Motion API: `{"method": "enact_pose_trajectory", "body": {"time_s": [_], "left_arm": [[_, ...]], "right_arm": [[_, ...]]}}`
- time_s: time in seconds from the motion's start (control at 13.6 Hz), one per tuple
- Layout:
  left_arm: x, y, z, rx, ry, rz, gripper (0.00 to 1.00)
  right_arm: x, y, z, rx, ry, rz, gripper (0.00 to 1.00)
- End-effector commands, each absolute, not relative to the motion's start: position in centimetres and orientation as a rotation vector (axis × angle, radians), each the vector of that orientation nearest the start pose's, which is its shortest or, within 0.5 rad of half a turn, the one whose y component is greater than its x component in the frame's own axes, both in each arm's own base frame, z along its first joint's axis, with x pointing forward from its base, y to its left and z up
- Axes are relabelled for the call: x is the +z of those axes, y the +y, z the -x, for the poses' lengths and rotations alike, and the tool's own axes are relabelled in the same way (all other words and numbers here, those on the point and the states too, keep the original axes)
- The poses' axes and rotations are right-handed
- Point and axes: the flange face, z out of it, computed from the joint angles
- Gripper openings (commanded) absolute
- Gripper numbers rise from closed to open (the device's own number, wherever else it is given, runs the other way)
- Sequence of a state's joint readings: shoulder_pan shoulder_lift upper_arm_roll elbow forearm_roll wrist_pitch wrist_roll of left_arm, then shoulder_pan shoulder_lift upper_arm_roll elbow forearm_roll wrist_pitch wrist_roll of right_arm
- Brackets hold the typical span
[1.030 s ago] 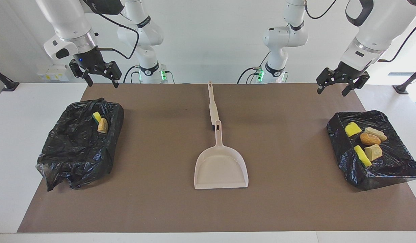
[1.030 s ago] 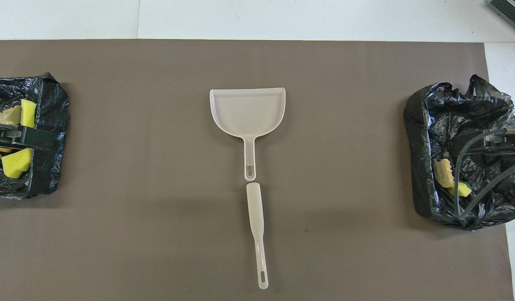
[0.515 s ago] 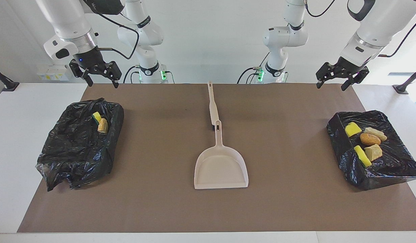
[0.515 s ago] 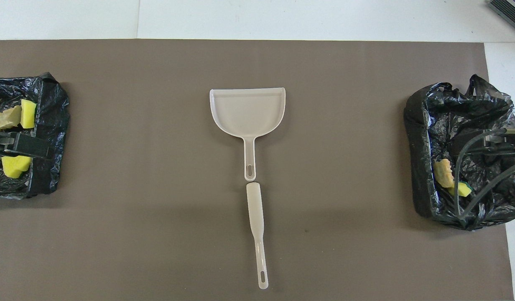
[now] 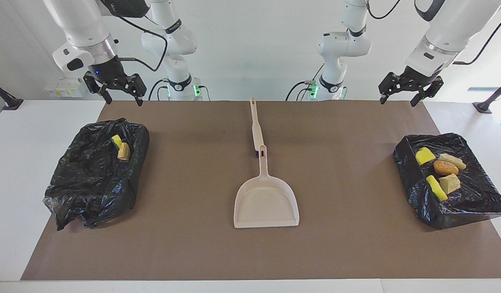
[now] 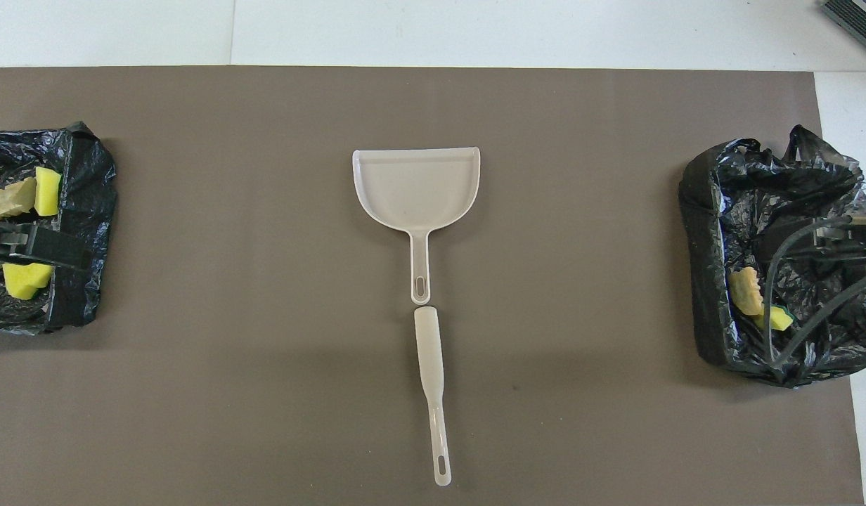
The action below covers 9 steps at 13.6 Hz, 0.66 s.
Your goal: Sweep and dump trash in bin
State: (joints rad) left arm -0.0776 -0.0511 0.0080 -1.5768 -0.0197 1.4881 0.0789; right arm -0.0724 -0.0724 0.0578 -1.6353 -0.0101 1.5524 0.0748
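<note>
Table (image 5: 6,171) white, with a brown mat (image 5: 193,244) over most of it. Landmark: beige dustpan (image 5: 266,203), lying flat at the middle of the mat, pan mouth turned away from the robots, handle pointing toward them.

A beige brush (image 5: 256,130) lies in line with the dustpan's handle, nearer to the robots than the dustpan, its broad end just beside the handle tip; contact cannot be told.

Trash sits in two black bag-lined bins, both well apart from the dustpan. The bin toward the left arm's end of the table (image 5: 449,203) carries five scraps (image 5: 445,167) on top of the plastic: two yellow sponge pieces, one orange bread-like chunk, two tan chunks. The bin toward the right arm's end (image 5: 92,179) holds two scraps (image 5: 121,148), a yellow-green sponge piece and a tan chunk touching it, at the side of that bin nearest the dustpan.

Left pincer (image 5: 398,99): raised in the air, toward the left arm's end from the dustpan, fingers spread, nothing in them.

Right pincer (image 5: 121,99): raised toward the right arm's end from the dustpan, fingers spread, nothing in them.
</note>
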Motion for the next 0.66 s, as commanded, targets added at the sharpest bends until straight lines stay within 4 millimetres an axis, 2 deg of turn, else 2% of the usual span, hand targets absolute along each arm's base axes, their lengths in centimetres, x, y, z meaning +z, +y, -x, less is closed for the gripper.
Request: {"method": "enact_pose_trajectory", "body": {"time_s": [0.0, 0.59], "left_arm": [[64.9, -3.4, -52.5, 0.073, 0.216, 3.145, 1.0], [64.7, -4.9, -52.4, 0.066, 0.248, 3.169, 1.0]], "right_arm": [[63.4, -1.0, -52.6, 0.017, 0.111, 3.142, 1.0], [63.4, -1.0, -52.6, 0.017, 0.111, 3.142, 1.0]]}}
